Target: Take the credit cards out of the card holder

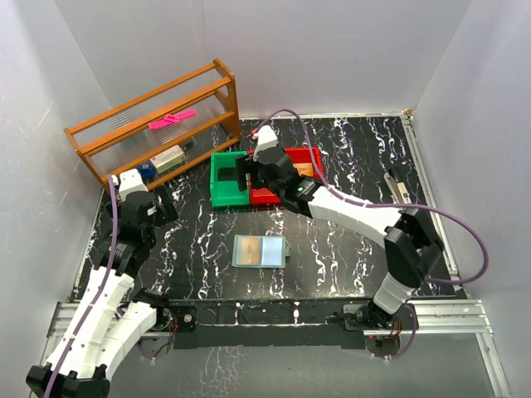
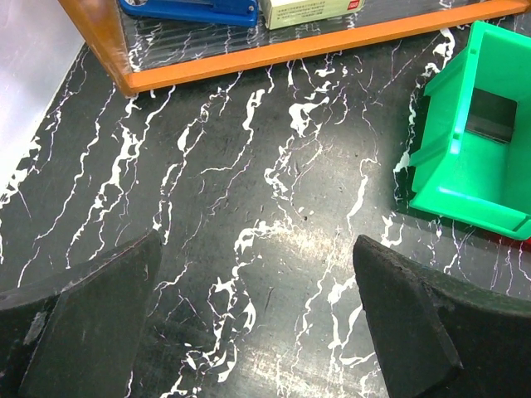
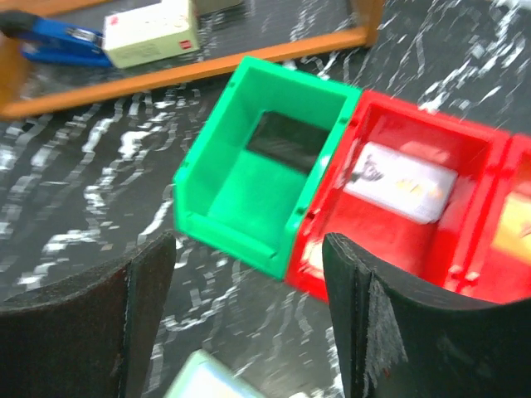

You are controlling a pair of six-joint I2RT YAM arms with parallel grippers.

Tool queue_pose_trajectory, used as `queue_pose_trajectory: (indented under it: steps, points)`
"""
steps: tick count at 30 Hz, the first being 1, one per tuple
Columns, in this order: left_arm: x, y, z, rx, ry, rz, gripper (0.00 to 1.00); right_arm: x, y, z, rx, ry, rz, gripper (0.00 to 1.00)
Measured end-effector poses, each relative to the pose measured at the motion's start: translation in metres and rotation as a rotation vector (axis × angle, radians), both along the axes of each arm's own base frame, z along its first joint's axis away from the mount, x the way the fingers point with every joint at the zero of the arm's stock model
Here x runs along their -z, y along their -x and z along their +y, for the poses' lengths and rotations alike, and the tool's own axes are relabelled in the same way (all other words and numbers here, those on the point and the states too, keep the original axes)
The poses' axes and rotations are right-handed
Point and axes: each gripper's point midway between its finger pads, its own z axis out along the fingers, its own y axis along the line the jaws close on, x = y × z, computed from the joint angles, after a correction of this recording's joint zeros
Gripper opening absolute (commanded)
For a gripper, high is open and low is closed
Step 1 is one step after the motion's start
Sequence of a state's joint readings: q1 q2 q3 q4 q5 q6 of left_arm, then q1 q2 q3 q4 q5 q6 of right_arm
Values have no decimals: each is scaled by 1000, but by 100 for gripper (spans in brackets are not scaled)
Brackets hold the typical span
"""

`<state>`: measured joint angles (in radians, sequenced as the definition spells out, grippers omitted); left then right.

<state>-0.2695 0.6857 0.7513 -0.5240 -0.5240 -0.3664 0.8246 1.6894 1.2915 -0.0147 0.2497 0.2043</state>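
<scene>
The card holder lies open and flat in the middle of the table, its pale blue-grey inside facing up; only one blurred corner shows in the right wrist view. A whitish credit card lies in the red bin, and a tan-orange card lies in the compartment to its right. My right gripper hangs open over the near edge of the green and red bins with nothing between its fingers. My left gripper is wide open over bare table, left of the green bin.
A wooden rack stands at the back left with a pink item, a blue stapler and a white box. The green bin and red bin sit side by side behind the card holder. White walls enclose the table.
</scene>
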Motion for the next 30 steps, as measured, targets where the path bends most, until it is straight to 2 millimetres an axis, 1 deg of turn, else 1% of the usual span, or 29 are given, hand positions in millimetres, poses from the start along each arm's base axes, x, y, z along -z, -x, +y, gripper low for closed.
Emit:
queue_pose_trajectory:
  steps: [1,3,5,6,7,8,9,10,13,14,15,17,19,22,24,28,30]
  points:
    - [1,0,0,1,0,2,99,-4,8,0,9,-61,40,65]
    - [2,-1,-1,3,0,9,99,-5,21,1,16,-145,115,63]
    - [3,-1,-2,7,1,15,99,3,34,4,36,-200,209,63]
    - [4,-1,-2,9,1,17,99,11,41,5,62,-217,261,63]
    - [4,-2,-2,10,1,19,99,26,54,6,94,-217,320,62]
    - [4,-2,-3,11,2,19,99,36,64,8,108,-212,358,61]
    - [5,-2,-3,13,3,21,99,50,80,10,123,-199,399,60]
    - [5,-2,-3,14,3,22,99,68,102,14,133,-169,449,59]
    - [7,-3,-5,19,4,30,99,102,145,21,136,-88,543,57]
    - [7,-3,-5,21,4,32,99,112,155,21,141,-59,565,57]
    - [8,-3,-5,24,5,35,99,121,161,19,154,-31,581,56]
    - [9,-4,-6,28,4,39,99,136,164,11,194,20,601,54]
    - [10,-4,-7,30,5,42,99,153,164,0,239,80,618,53]
    - [10,-4,-7,32,3,45,99,172,162,-3,267,145,642,55]
    - [11,-4,-7,32,2,48,99,179,160,0,272,172,650,57]
    - [13,-5,-8,36,3,55,99,175,152,17,257,176,640,60]
    - [13,-6,-8,36,3,56,99,176,152,18,261,192,637,62]
